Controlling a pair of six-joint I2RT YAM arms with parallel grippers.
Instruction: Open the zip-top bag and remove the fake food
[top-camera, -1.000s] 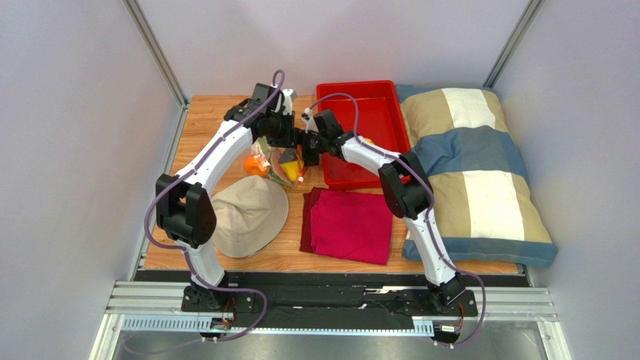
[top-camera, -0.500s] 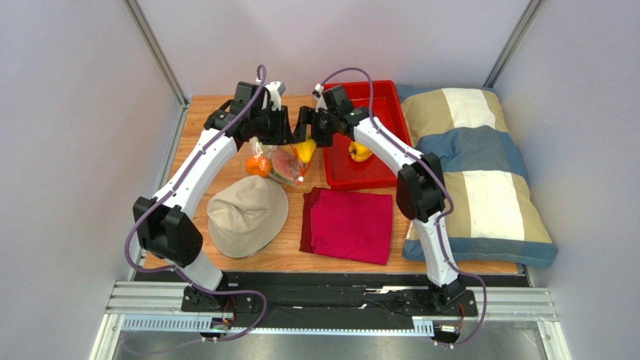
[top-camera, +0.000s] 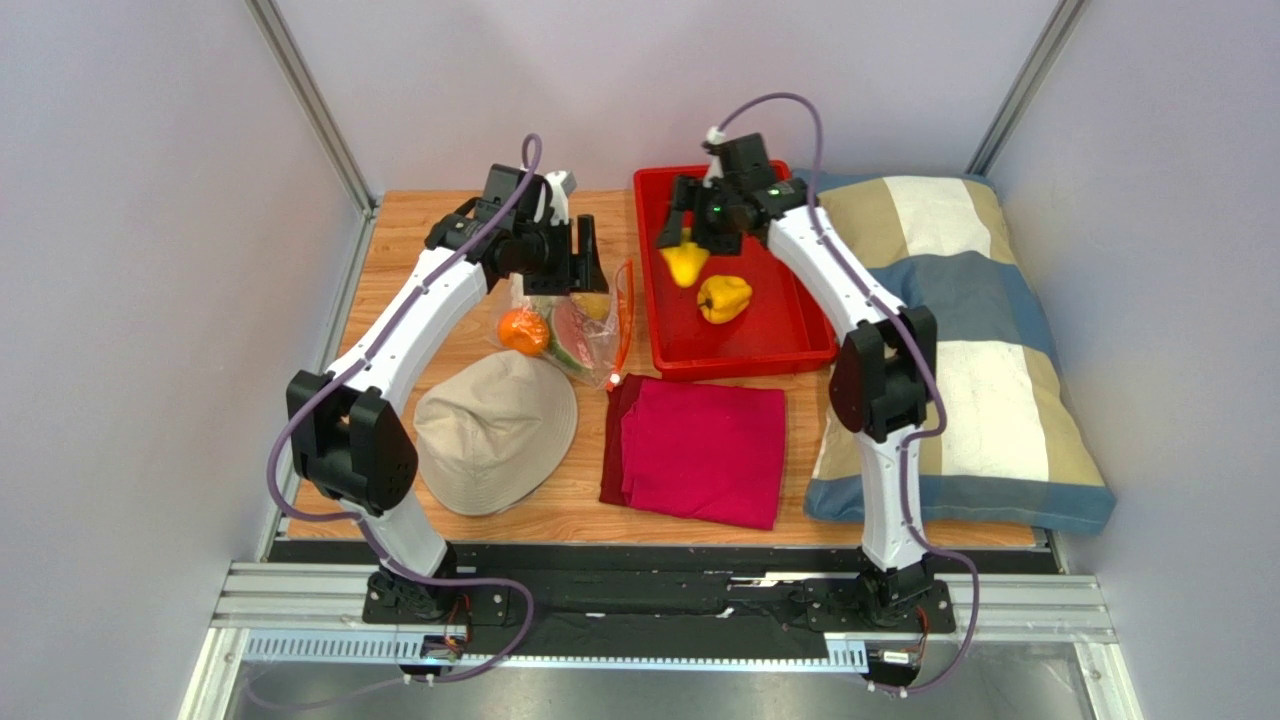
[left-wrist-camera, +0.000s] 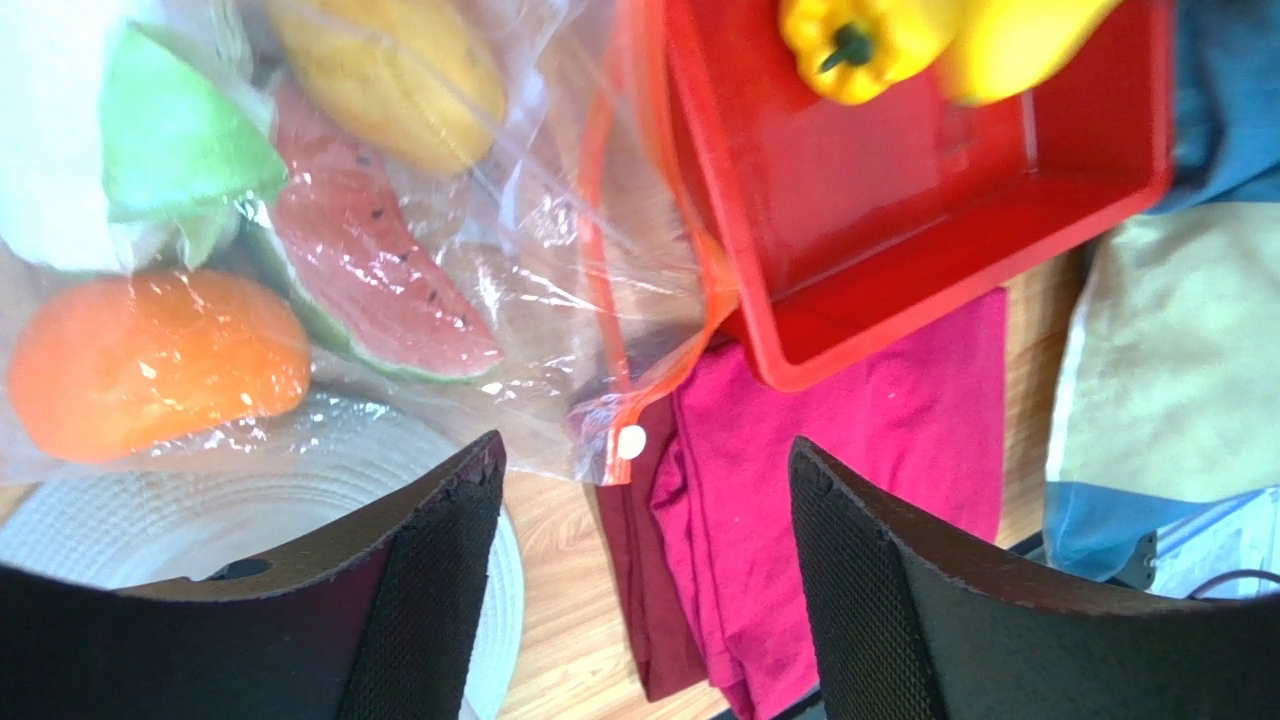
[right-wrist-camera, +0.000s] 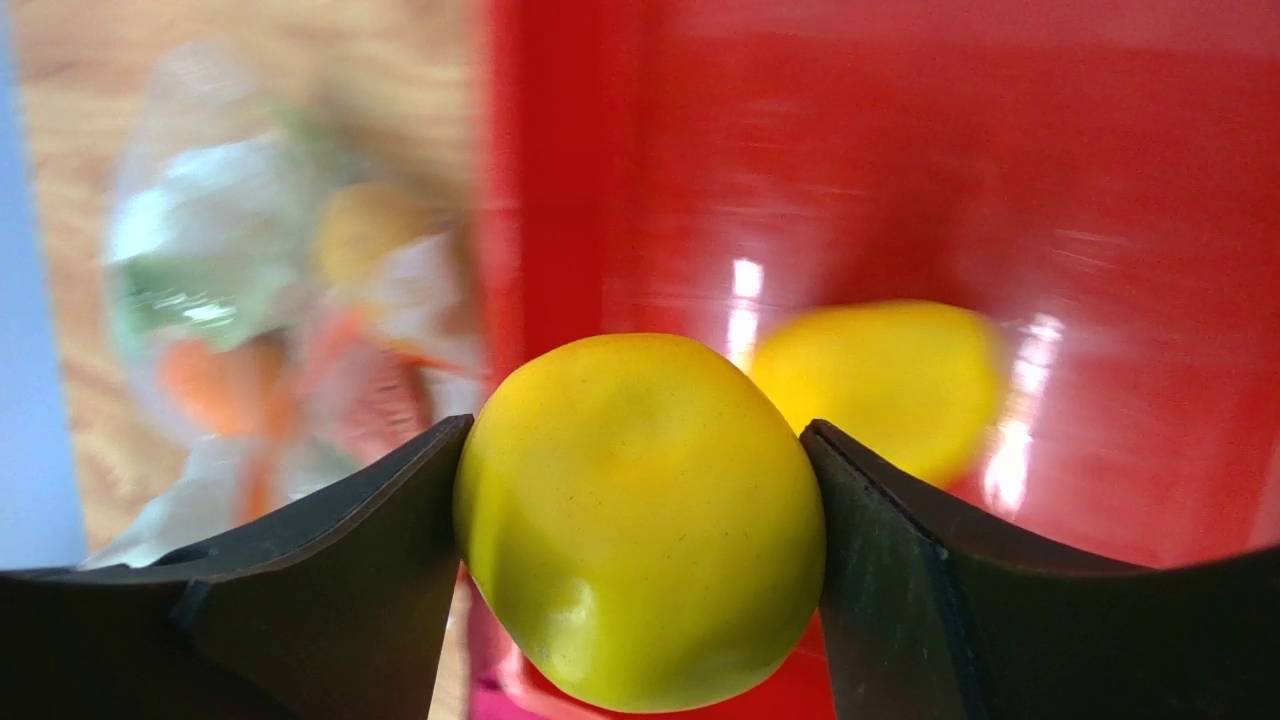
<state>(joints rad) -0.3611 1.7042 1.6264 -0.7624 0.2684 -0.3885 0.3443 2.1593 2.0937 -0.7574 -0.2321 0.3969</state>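
Note:
The zip-top bag (top-camera: 579, 323) lies on the wood left of the red tray (top-camera: 796, 348), its orange-red zip strip (left-wrist-camera: 601, 300) gaping. Inside it I see an orange (left-wrist-camera: 150, 360), a watermelon slice (left-wrist-camera: 361, 270), a yellow fruit (left-wrist-camera: 391, 60) and green-leaved cauliflower (left-wrist-camera: 173, 143). My left gripper (top-camera: 589, 267) hovers open just above the bag with nothing between its fingers (left-wrist-camera: 436, 585). My right gripper (top-camera: 688, 240) is shut on a second yellow fruit (right-wrist-camera: 639, 518) and holds it over the tray. A yellow bell pepper (top-camera: 724, 297) lies in the tray.
A beige hat (top-camera: 496, 428) sits in front of the bag, and a folded magenta cloth (top-camera: 699, 450) lies beside it. A striped pillow (top-camera: 947, 330) fills the table's right side. Grey walls close in on the left, back and right.
My left gripper has opened and let go of the bag, which has settled onto the table. My right arm has carried the yellow fruit from the bag's mouth rightward over the tray.

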